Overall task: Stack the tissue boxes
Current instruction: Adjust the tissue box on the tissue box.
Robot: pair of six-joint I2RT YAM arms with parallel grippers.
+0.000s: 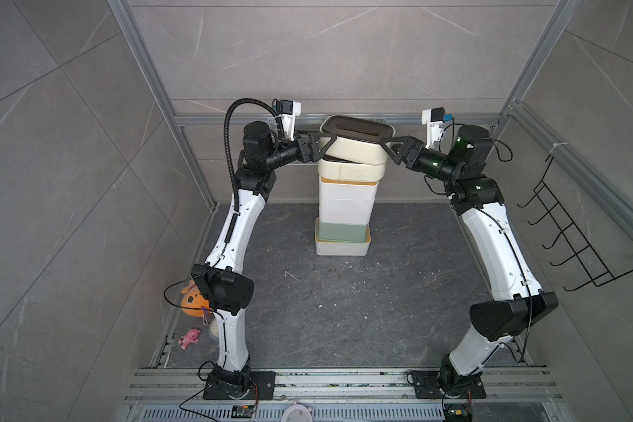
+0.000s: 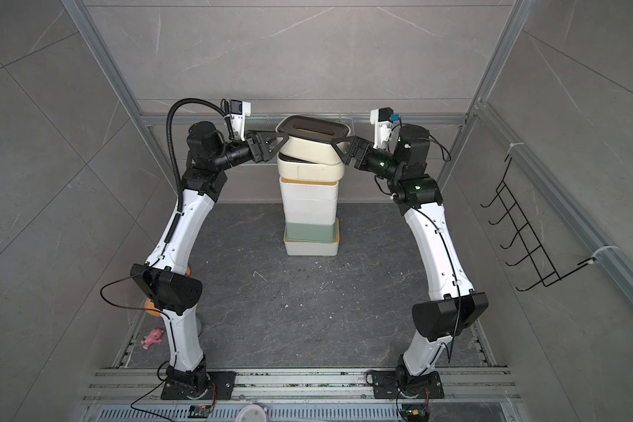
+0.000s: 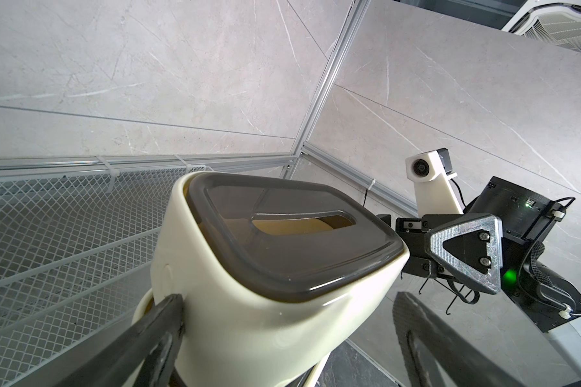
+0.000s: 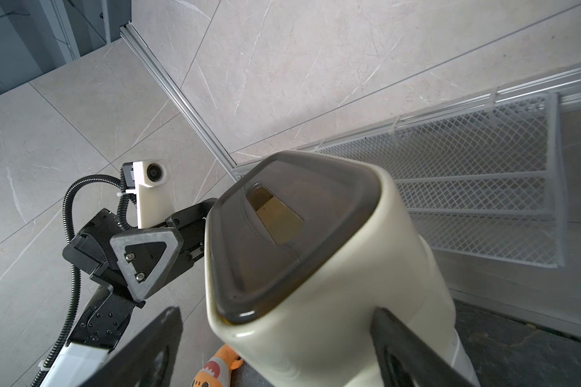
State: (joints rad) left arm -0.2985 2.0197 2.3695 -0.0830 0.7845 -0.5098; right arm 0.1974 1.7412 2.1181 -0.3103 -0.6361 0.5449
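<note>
The tissue boxes form one tall stack (image 1: 346,197) at the back middle of the floor, in both top views. A white box (image 1: 340,249) is lowest, with a sage green one (image 1: 340,232) on it. White boxes and a cream box (image 1: 351,170) come above. The top box (image 1: 355,146) (image 2: 309,148) is cream with a dark brown slotted lid (image 3: 282,241) (image 4: 282,241) and lies tilted on the cream one. My left gripper (image 1: 326,140) (image 3: 289,308) is open round its left end, one finger (image 3: 168,311) touching. My right gripper (image 1: 386,140) (image 4: 275,318) is open round the other end, one finger (image 4: 393,335) against the side.
A white mesh basket (image 3: 64,217) (image 4: 483,167) hangs on the back wall right behind the stack. A black wire rack (image 1: 570,234) juts from the right wall. An orange plush toy (image 1: 192,301) (image 4: 215,368) and a small pink toy (image 1: 189,338) lie near the left arm's base.
</note>
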